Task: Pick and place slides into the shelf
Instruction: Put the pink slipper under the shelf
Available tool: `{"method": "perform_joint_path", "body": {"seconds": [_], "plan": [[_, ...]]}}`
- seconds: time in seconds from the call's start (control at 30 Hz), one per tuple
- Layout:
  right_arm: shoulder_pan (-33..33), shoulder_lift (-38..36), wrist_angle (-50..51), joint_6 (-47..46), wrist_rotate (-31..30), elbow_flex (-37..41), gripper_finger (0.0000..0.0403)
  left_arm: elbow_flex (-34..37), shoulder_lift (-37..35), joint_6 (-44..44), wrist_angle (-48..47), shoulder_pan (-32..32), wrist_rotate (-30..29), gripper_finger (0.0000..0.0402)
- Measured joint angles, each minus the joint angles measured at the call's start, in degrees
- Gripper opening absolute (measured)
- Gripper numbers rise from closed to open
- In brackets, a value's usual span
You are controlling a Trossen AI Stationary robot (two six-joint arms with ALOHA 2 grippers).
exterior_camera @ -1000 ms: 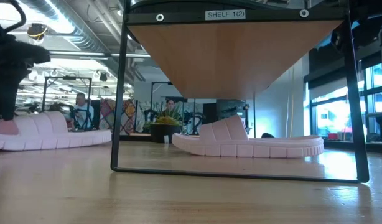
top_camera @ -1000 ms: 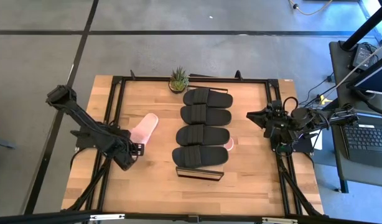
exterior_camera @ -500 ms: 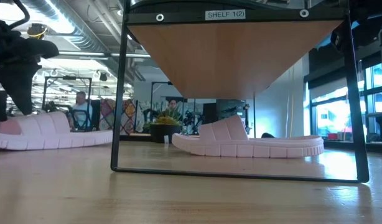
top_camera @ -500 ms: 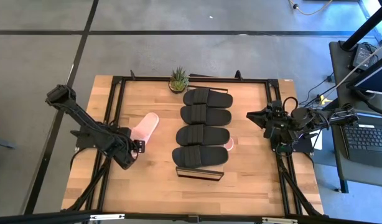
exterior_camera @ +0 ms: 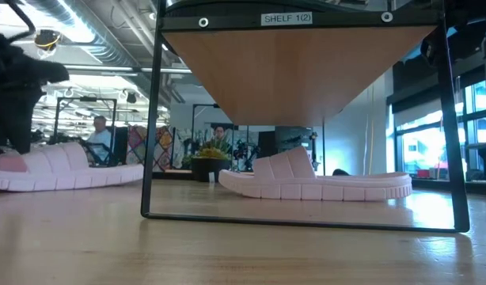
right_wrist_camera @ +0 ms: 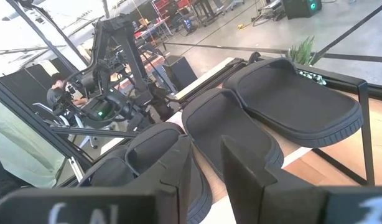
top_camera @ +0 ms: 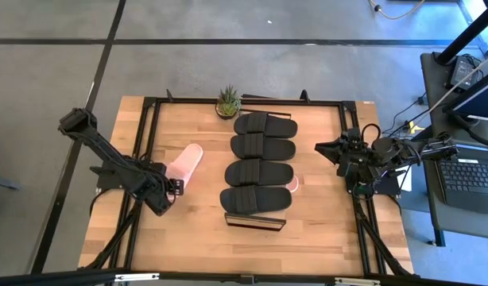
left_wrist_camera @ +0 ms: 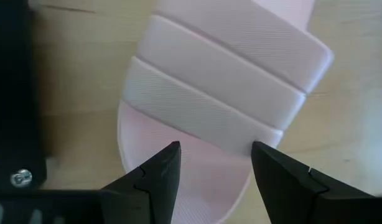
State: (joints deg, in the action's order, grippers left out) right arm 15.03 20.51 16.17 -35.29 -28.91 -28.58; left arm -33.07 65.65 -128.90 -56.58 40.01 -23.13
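A light pink slide (top_camera: pixel 185 163) lies sole-down on the table, left of the shelf (top_camera: pixel 254 223). My left gripper (top_camera: pixel 177 188) points steeply down over its near end. In the left wrist view its part-open fingers (left_wrist_camera: pixel 213 158) stand at the toe end just in front of the ribbed strap (left_wrist_camera: pixel 228 68), the left one above the footbed and the right one by its edge; I see no touch. Several black slides (top_camera: pixel 260 151) lie side by side on the shelf's top. A second pink slide (exterior_camera: pixel 314 180) rests on the table under the shelf. My right gripper (top_camera: pixel 319 148) waits at the table's right edge, raised and narrowly open, holding nothing.
A small potted plant (top_camera: pixel 227 102) stands at the table's far edge behind the shelf. A black metal frame (top_camera: pixel 149 143) runs around the table. A laptop (top_camera: pixel 470 176) sits on a desk to the right. People show in the room beyond in the low view.
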Motion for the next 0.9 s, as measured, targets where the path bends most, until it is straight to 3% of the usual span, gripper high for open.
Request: {"method": "perform_joint_path", "body": {"seconds": [0.23, 0.37, 0.9], "plan": [[0.0, 0.0, 0.0, -0.1, 0.0, 0.0, 0.0087, 4.3, 0.0, -0.4, 4.6, -2.4, -0.4, 0.0188], [0.0, 0.0, 0.0, -0.3, 0.0, 0.0, 0.0087, 4.3, -0.8, -0.1, 4.8, -3.5, -4.3, 0.0188], [0.0, 0.0, 0.0, 0.9, -0.1, 0.0, 0.0087, 4.4, -0.8, 0.1, -1.0, -5.1, -4.8, 0.0188]]}}
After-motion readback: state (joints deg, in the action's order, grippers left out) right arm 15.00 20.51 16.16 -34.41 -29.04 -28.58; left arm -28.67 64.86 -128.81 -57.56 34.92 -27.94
